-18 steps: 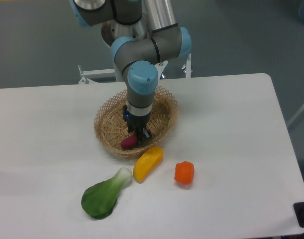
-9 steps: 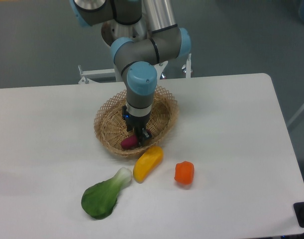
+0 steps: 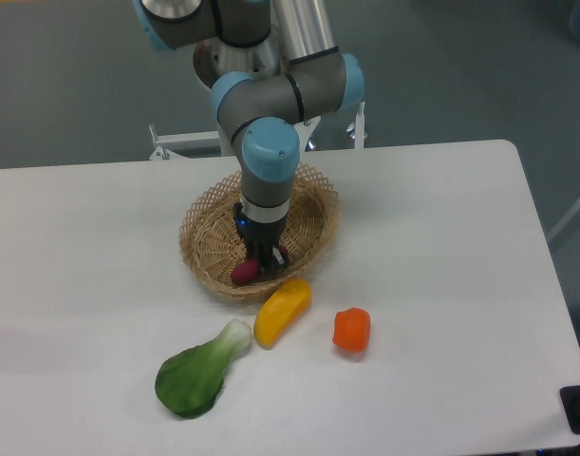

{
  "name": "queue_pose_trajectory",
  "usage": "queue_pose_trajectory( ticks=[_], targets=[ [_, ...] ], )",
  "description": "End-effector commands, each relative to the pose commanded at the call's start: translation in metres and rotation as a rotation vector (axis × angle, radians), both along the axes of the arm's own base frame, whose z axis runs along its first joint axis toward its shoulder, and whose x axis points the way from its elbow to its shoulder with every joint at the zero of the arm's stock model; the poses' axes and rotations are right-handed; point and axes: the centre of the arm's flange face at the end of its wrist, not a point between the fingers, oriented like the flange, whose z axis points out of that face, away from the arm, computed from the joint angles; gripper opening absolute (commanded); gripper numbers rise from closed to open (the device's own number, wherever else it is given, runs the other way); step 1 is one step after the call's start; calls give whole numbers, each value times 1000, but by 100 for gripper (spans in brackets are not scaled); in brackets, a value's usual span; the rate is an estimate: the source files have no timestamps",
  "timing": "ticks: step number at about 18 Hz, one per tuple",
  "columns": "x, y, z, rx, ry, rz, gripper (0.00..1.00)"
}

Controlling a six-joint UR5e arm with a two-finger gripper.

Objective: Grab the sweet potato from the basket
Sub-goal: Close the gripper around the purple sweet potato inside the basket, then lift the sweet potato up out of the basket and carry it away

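Observation:
The dark purple-magenta sweet potato [image 3: 242,274] lies at the front of the tan wicker basket [image 3: 202,237], near its front rim. My gripper [image 3: 267,260] reaches straight down into the basket, and its dark fingers are closed on the sweet potato's middle. Only the two ends of the sweet potato show; the fingers hide the rest. It still sits low on the basket floor.
A yellow oblong vegetable [image 3: 281,310] lies just in front of the basket. An orange pepper [image 3: 351,329] is to its right. A green leafy vegetable [image 3: 200,372] lies front left. The arm's base stands behind the basket.
The arm has stayed in place. The fingers have drawn in a little on the sweet potato, which has barely shifted.

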Motion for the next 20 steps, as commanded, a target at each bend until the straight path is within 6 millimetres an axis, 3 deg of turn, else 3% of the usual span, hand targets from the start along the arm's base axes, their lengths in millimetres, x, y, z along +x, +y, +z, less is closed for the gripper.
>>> queue_pose_trajectory(
  ticks=[10, 12, 17, 20],
  targets=[
    [-14, -3, 32, 37, 38, 15, 33],
    [-30, -10, 39, 36, 39, 41, 34],
    [-73, -16, 89, -6, -16, 104, 34],
    [-96, -21, 108, 8, 2, 138, 34]
  ],
)
